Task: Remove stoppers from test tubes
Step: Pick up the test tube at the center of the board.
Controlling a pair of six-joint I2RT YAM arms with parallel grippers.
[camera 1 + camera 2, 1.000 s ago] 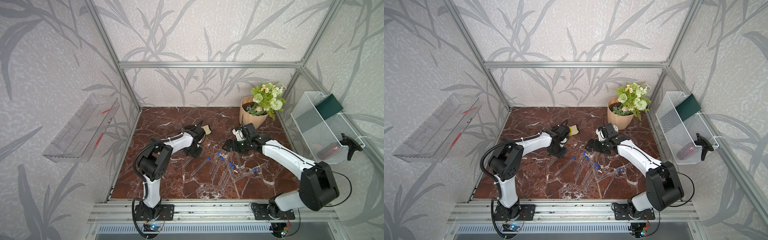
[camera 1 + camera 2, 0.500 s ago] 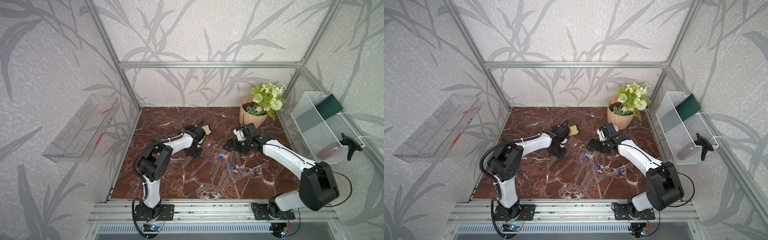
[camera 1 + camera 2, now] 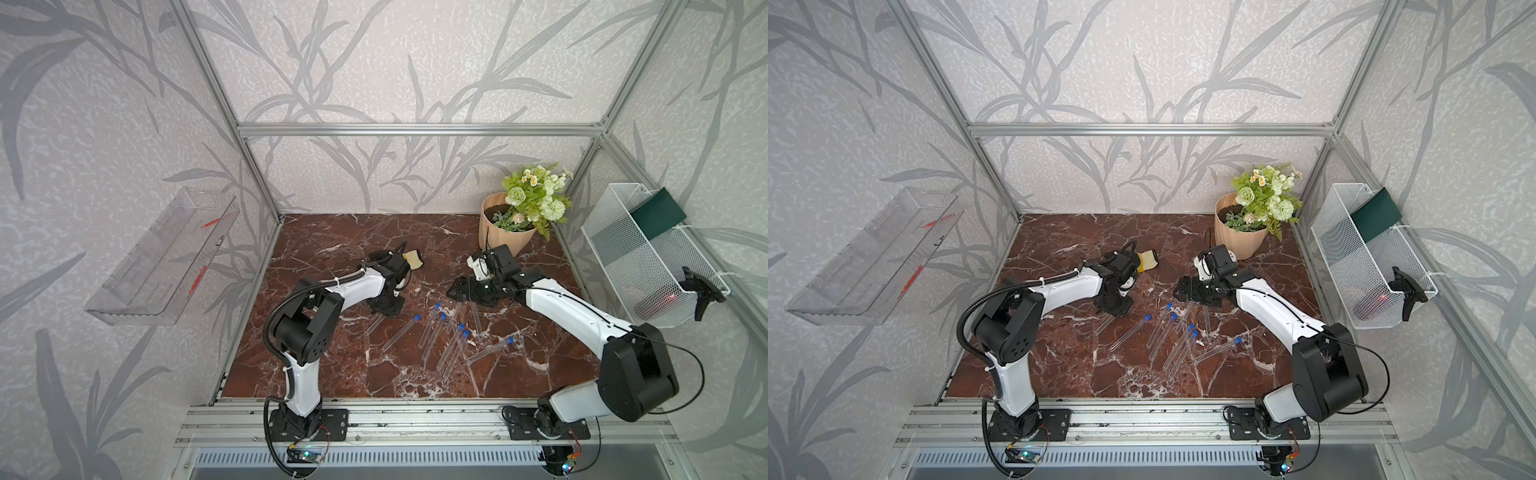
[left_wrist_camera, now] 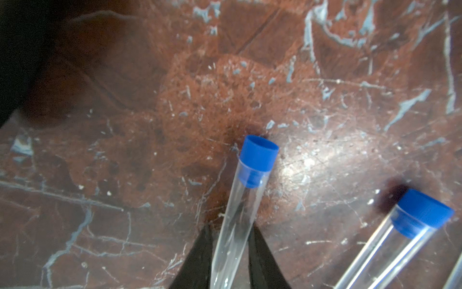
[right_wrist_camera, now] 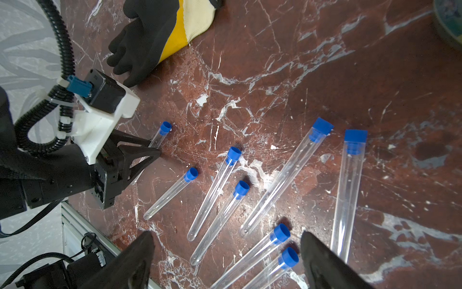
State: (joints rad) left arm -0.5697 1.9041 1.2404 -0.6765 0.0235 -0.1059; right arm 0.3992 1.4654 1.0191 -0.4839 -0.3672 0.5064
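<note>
The tubes point(image 3: 434, 338) lie on the table point(image 3: 332, 237) between the arms, the leftmost tube point(image 4: 243, 200) between the left end effector's point(image 4: 230, 227) fingers. A glove point(image 3: 413, 258) lies behind them, a flowerpot point(image 3: 498, 241) back right.

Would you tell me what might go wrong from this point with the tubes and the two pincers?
1. The left pincer clamps a tube on its smooth shaft, away from the stopper; it might slip or turn when that is pulled.
2. The right pincer hangs wide open over crowded tubes; coming down, it could knock neighbours and send them rolling.
</note>
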